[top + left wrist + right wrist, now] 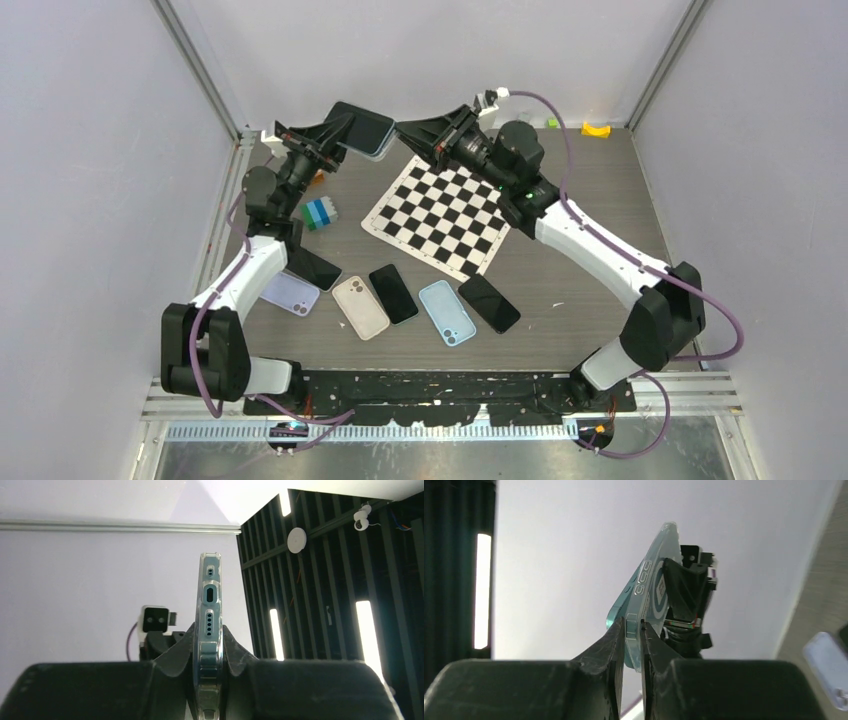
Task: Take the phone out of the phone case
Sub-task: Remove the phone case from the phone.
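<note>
The phone (362, 130), in its clear phone case (664, 540), hangs above the desk's (560, 320) far edge, left of centre, with its long axis running between the two arms. The left fingers (235, 650) are clamped across its port end. The right fingers (611, 640) pinch the case rim at the opposite end. Both arms are equally near, so peeling likely falls to the right.

We see a teal phone (619, 606) in a clear case (210, 652) between the black left gripper (208, 630) and black right gripper (633, 624), a black-and-white checkered mat (440, 215) beneath the right one, and what look like blue and green blocks (319, 213) below the left.
</note>
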Available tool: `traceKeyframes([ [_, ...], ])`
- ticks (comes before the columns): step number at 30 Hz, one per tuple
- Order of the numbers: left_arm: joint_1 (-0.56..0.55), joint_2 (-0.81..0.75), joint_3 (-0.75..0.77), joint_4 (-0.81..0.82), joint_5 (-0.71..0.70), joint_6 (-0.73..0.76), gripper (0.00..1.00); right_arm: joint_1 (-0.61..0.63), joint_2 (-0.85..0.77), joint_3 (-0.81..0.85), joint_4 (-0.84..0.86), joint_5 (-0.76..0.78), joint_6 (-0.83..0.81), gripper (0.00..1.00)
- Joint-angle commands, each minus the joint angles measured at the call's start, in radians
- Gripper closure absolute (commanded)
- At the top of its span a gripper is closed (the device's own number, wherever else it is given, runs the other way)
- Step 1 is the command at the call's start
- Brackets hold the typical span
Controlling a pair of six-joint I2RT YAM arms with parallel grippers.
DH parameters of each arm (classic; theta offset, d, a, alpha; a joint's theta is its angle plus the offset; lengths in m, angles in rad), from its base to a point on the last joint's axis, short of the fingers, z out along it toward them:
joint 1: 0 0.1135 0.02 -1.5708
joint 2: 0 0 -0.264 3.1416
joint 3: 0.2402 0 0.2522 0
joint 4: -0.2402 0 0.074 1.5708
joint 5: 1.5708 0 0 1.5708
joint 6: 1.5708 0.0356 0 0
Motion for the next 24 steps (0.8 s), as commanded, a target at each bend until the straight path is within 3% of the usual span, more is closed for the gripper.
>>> traceKeyframes([
  [1, -0.034, -0.062, 0.058, 0.192, 0.084, -0.17, 1.0, 0.06, 0.027, 0.099, -0.605, -0.034, -0.387, 0.8],
  [11, -0.035, -0.078, 0.143, -0.001, 0.252, 0.041, 1.0, 0.104, 0.082, 0.207, -0.695, -0.037, -0.5, 0.69],
  [16, -0.036, -0.094, 0.142, -0.088, 0.3, 0.124, 0.97, 0.113, 0.08, 0.155, -0.548, -0.05, -0.459, 0.67],
  [18, -0.036, -0.109, 0.135, -0.163, 0.306, 0.177, 0.94, 0.113, 0.064, 0.114, -0.439, -0.035, -0.436, 0.76],
  [19, -0.036, -0.117, 0.129, -0.201, 0.307, 0.203, 0.89, 0.113, 0.049, 0.099, -0.373, -0.029, -0.425, 0.86],
  [21, -0.036, -0.122, 0.112, -0.233, 0.308, 0.229, 0.79, 0.113, 0.028, 0.065, -0.3, -0.008, -0.425, 0.98],
  [24, -0.035, -0.126, 0.08, -0.253, 0.301, 0.248, 0.63, 0.113, -0.004, 0.015, -0.232, 0.032, -0.449, 0.99],
])
